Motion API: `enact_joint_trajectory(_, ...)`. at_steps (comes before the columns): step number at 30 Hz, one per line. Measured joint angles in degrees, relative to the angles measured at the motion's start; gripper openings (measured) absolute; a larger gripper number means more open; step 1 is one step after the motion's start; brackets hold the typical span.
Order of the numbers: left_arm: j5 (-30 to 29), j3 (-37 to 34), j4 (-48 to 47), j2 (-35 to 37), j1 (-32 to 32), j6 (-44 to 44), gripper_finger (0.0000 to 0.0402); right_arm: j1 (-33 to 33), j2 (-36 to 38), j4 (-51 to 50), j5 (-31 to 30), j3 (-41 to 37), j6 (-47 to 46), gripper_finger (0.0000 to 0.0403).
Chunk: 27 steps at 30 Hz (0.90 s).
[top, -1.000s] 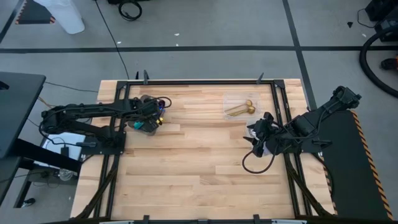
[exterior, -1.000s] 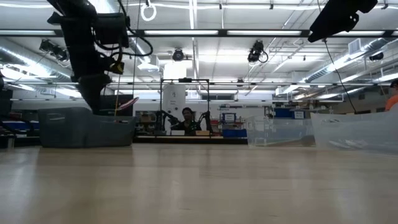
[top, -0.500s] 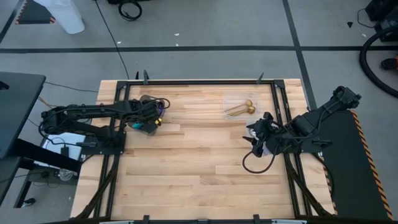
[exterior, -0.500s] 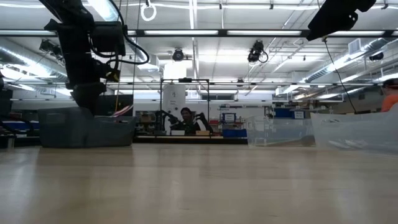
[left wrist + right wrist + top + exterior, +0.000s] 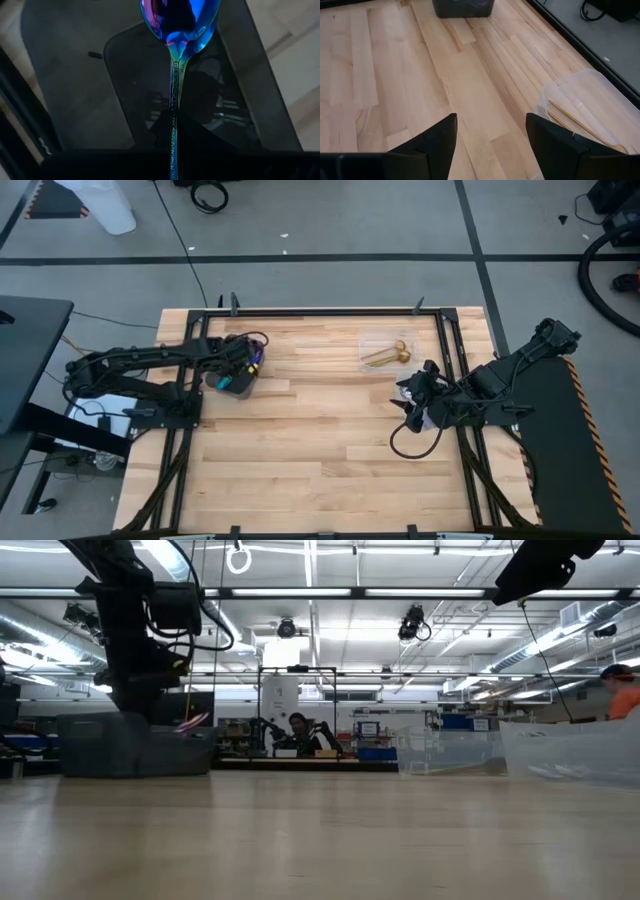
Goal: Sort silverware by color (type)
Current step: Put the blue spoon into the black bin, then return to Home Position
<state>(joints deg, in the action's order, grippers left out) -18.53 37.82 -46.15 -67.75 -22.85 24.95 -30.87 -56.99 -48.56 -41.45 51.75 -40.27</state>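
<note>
My left gripper [image 5: 243, 366] is at the table's far left, over the dark grey tray [image 5: 230, 385], and is shut on an iridescent purple-blue spoon [image 5: 179, 30]. In the low view the spoon [image 5: 190, 722] sticks out slanting just above the tray's rim [image 5: 135, 740]. Gold spoons [image 5: 386, 356] lie in a clear container [image 5: 372, 340] at the far right. My right gripper [image 5: 414, 396] hangs open near that container, with nothing between its fingers [image 5: 440, 140]. My left gripper pinches the spoon's slim handle [image 5: 173, 131] between its two fingers, which lie along it. The fingers point steeply down. The bowl [image 5: 181, 20] sticks out ahead of the fingertips, over the tray's dark floor [image 5: 80, 90].
A black frame rail [image 5: 300, 310] runs along the table's far edge. Bare wood planks [image 5: 310, 450] fill the middle and near half of the table. In the right wrist view, the clear container [image 5: 590, 105] with gold spoons lies close to my right gripper.
My left gripper has sunk a little toward the tray, shifted slightly toward the table's left edge and rolled about its own line. The spoon's free end now stands lower, close above the tray's rim.
</note>
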Motion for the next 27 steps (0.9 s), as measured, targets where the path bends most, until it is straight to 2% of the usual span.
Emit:
enact_joint_trajectory(7, 1.8, 0.0, 0.1, 0.0, -1.5, 1.5, 0.0031, 0.0, 0.0, 0.0, 0.2, 0.0, 0.0, 0.0246)
enact_joint_trajectory(19, 2.0, 0.0, 0.1, 0.0, -1.5, 1.4, 0.0113, 0.0, 0.0, 0.0, -0.1, 0.0, 0.8, 0.0246)
enact_joint_trajectory(27, 6.8, 2.6, -0.3, 0.6, -0.6, -2.3, 0.0121, 0.0, 0.0, 0.0, -0.3, 0.0, 1.0, 0.0246)
